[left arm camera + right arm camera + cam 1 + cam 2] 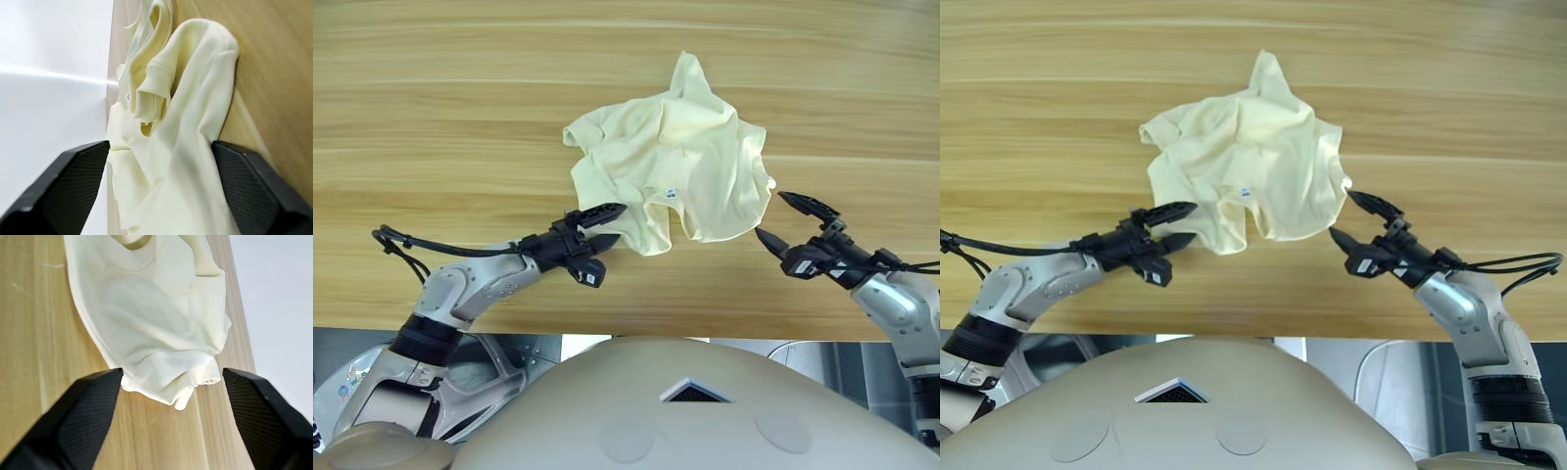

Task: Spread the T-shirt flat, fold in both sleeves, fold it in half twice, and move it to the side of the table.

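**Crumpled shirt, two open claws: risks of a bad first pinch**

The pale yellow T-shirt [675,157] lies bunched in a heap at the upper centre of the head view, directly on the wooden worktop [431,117]. No tray, bin or basket holds it.

The left claw [621,222] sits at the heap's lower-left edge, spread wide, with cloth between its fingers but not pinched. The right claw [769,213] is at the lower-right edge, just beside the hem, equally wide and holding nothing.

The main hazard, as I judge it, is closing on several layers at once. The folds overlap heavily, so a pinch could catch a sleeve together with the body and drag the bundle rather than open it. If the two claws grip unmatched edges, pulling apart could twist the shirt. A shallow bite on the right may slip off the rolled hem.
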`<state>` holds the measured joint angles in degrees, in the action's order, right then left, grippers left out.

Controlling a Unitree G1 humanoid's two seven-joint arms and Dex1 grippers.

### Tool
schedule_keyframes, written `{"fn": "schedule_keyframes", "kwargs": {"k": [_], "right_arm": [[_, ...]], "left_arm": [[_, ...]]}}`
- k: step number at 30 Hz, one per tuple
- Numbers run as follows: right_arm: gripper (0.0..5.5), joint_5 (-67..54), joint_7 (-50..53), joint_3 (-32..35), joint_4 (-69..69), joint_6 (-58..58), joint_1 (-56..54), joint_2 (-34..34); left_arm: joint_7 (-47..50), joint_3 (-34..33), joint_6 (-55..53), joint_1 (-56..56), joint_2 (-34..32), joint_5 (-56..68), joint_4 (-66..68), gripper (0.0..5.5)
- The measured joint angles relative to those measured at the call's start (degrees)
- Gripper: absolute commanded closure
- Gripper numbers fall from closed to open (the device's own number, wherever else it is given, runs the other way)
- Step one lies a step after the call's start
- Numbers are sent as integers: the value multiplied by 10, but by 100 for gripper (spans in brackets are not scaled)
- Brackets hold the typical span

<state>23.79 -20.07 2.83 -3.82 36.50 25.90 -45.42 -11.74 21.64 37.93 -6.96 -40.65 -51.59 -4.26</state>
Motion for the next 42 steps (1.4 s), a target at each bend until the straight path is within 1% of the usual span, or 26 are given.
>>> {"fn": "schedule_keyframes", "kwargs": {"k": [7,15,17,21,22,24,27,31,32,35,37,39,42], "right_arm": [[173,1,1,-7,0,0,1,1],[173,5,2,-13,9,0,-8,1],[173,5,2,-17,10,0,-13,1],[173,6,2,-28,19,1,-21,1],[173,6,2,-32,20,1,-24,1],[173,9,1,-36,22,2,-29,1],[173,15,0,-55,32,3,-44,0],[173,21,3,-54,41,3,-42,-2],[173,21,4,-45,36,3,-28,-4],[173,11,13,16,12,2,50,-19],[173,6,13,29,4,0,72,-24],[173,6,12,25,4,0,72,-24],[173,8,10,-9,21,3,36,-19]], "left_arm": [[4,6,-8,11,-3,-4,7,157],[0,18,-10,9,-8,24,10,157],[0,23,-15,14,-7,24,14,185],[2,33,-21,19,3,24,28,260],[4,35,-21,20,4,24,33,287],[4,38,-23,20,5,24,37,308],[4,44,-30,19,6,24,40,370],[4,44,-34,20,6,24,38,407],[4,44,-34,20,6,25,37,418],[4,41,-35,21,5,33,37,436],[4,38,-36,21,4,35,37,452],[4,37,-38,21,4,36,37,466],[4,35,-45,21,4,36,33,487]]}}
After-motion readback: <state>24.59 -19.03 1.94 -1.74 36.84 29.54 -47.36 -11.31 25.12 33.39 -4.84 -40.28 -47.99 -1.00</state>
